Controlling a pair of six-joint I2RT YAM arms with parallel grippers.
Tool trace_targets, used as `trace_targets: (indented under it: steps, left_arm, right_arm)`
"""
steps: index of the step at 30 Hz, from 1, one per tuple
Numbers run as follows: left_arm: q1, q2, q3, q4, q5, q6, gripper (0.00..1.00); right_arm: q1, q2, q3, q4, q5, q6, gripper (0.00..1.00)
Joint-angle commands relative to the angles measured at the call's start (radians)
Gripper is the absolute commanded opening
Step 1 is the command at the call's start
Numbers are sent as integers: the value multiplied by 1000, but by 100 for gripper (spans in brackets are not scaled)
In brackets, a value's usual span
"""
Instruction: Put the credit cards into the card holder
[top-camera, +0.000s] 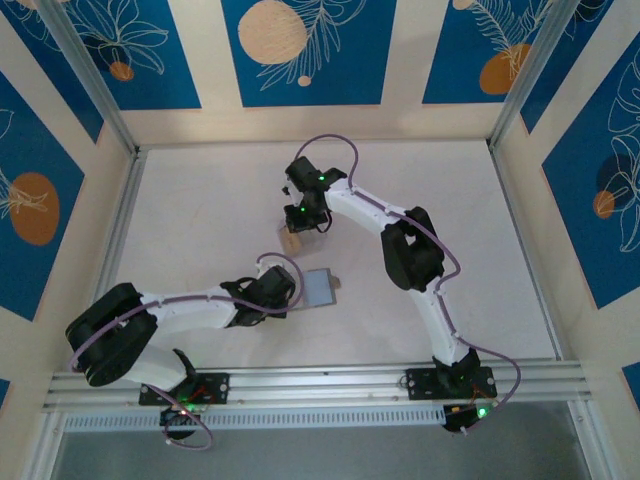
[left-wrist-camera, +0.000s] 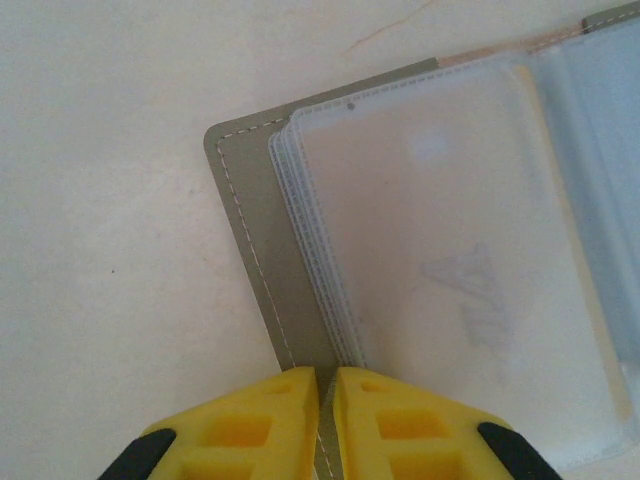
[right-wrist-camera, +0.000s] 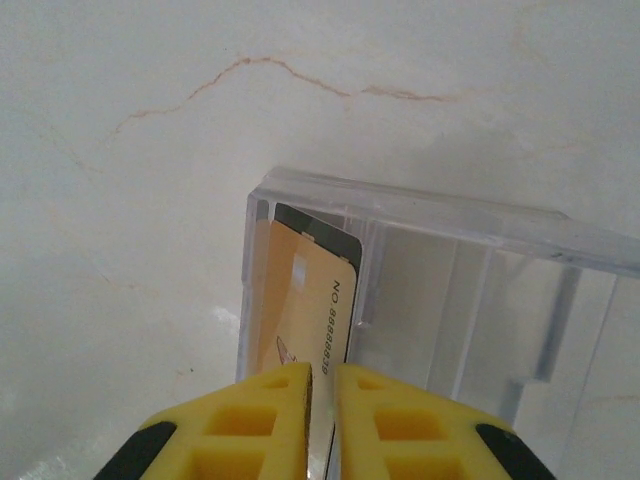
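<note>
The left claw (left-wrist-camera: 323, 380) is slightly open over a flat grey stitched card holder (left-wrist-camera: 250, 235); the right claw (right-wrist-camera: 322, 374) is slightly open above a thin tan credit card (right-wrist-camera: 312, 295).

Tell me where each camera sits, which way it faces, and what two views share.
Top external: above and behind the arms, looking down on the table; both arms show, bases nearest.
Left wrist: on the left arm, looking down past the left gripper, slightly open over the edge of the card holder.
Right wrist: on the right arm, looking past the right gripper, slightly open above a credit card in the clear case.
Shared: top external and left wrist both show the card holder.
</note>
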Motion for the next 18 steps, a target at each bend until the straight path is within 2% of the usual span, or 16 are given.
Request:
trace_targets:
  steps: [1, 5, 18]
  left_arm:
    - [-11, 35, -10, -40, 40, -15, 15]
    - [-11, 35, -11, -39, 40, -15, 14]
    - [-11, 36, -12, -38, 40, -17, 14]
  right_arm:
    - [-4, 22, 24, -31, -39, -11, 16]
    - [-5, 4, 9, -24, -18, -10, 15]
    - [9, 5, 4, -15, -86, -51, 13]
